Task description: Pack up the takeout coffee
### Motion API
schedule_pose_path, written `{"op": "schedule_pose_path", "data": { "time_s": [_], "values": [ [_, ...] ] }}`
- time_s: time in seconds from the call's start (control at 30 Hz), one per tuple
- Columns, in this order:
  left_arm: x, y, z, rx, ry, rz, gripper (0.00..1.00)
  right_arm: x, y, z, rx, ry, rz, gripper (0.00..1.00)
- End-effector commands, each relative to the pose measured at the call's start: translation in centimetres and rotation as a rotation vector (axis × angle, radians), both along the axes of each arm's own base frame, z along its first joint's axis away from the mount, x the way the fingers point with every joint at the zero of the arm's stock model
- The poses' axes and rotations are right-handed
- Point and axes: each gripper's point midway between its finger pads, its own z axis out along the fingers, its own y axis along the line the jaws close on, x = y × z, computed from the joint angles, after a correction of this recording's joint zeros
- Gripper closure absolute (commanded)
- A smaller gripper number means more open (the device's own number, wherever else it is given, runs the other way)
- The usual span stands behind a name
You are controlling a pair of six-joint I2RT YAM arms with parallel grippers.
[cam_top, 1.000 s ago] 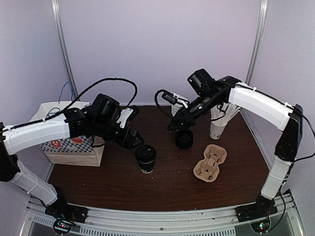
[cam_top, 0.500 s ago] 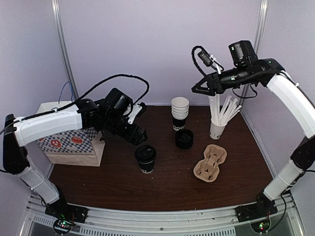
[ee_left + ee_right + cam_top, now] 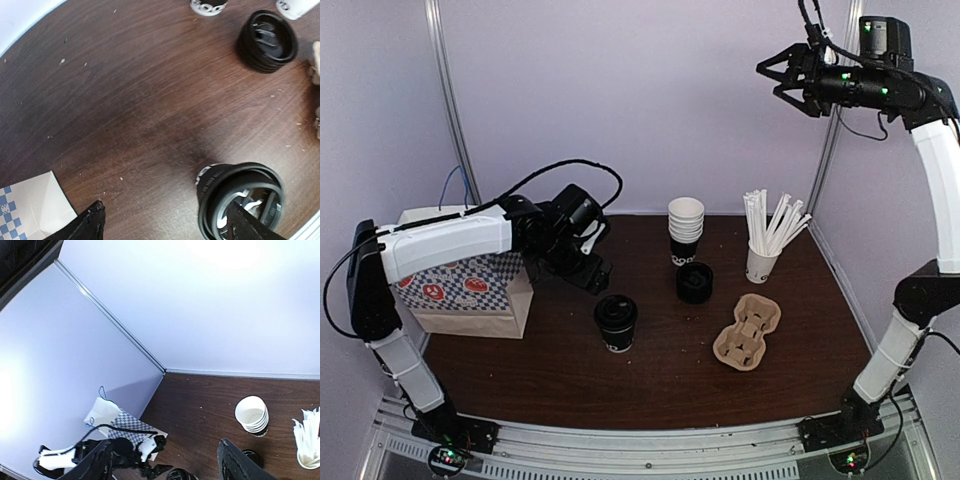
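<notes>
The takeout coffee (image 3: pixel 616 322) is a small black paper cup with a black sip lid. It stands upright on the dark table, left of centre. In the left wrist view the takeout coffee (image 3: pixel 240 200) sits at lower right, white print on its side. My left gripper (image 3: pixel 597 272) hovers just behind and left of it, open, touching nothing; the same left gripper (image 3: pixel 170 226) shows one finger across the lid's edge. My right gripper (image 3: pixel 782 78) is high in the air at the upper right, open and empty; below this right gripper (image 3: pixel 165 462) lies the back right of the table.
A short stack of black lids (image 3: pixel 694 282) lies right of the coffee, with a stack of cups (image 3: pixel 686 230) behind it. A white cup of straws (image 3: pixel 765 245) stands at back right. A cardboard carrier (image 3: pixel 747 332) lies front right. A checked paper bag (image 3: pixel 460 285) stands at left.
My right arm has lifted from the lid stack to high at the upper right, its jaws widening. My left gripper has drawn back from the coffee toward the rear left.
</notes>
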Motion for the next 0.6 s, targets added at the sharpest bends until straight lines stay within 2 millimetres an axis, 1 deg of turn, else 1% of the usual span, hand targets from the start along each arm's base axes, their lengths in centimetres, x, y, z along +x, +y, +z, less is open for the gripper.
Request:
{"op": "schedule_pose_path", "data": {
  "time_s": [0.0,0.1,0.17,0.27,0.33,0.4,0.5,0.57],
  "values": [
    [0.9,1.8,-1.2,0.038,0.061,0.109,0.16,2.0,-3.0,0.1,0.151,0.160,-0.119,0.29],
    [1.7,2.1,-0.8,0.019,0.057,0.147,0.17,2.2,-4.7,0.3,0.173,0.171,-0.158,0.28],
    [2.2,2.1,-0.6,0.009,0.053,0.155,0.17,1.9,-6.6,0.4,0.186,0.182,-0.192,0.27],
    [3.2,1.8,-0.6,-0.003,0.063,0.163,0.17,1.4,-9.8,2.2,0.213,0.129,-0.266,0.25],
    [3.8,1.3,-0.3,-0.023,0.073,0.160,0.18,0.8,-10.4,3.0,0.229,0.110,-0.258,0.25],
    [4.0,1.0,-0.2,-0.027,0.078,0.164,0.19,0.9,-10.9,2.9,0.225,0.110,-0.271,0.26],
    [4.1,0.9,0.0,-0.039,0.075,0.175,0.19,0.8,-11.1,2.9,0.233,0.116,-0.262,0.25],
    [4.1,1.0,0.2,-0.044,0.070,0.172,0.19,0.8,-10.8,2.7,0.239,0.131,-0.247,0.24]
  ]
}}
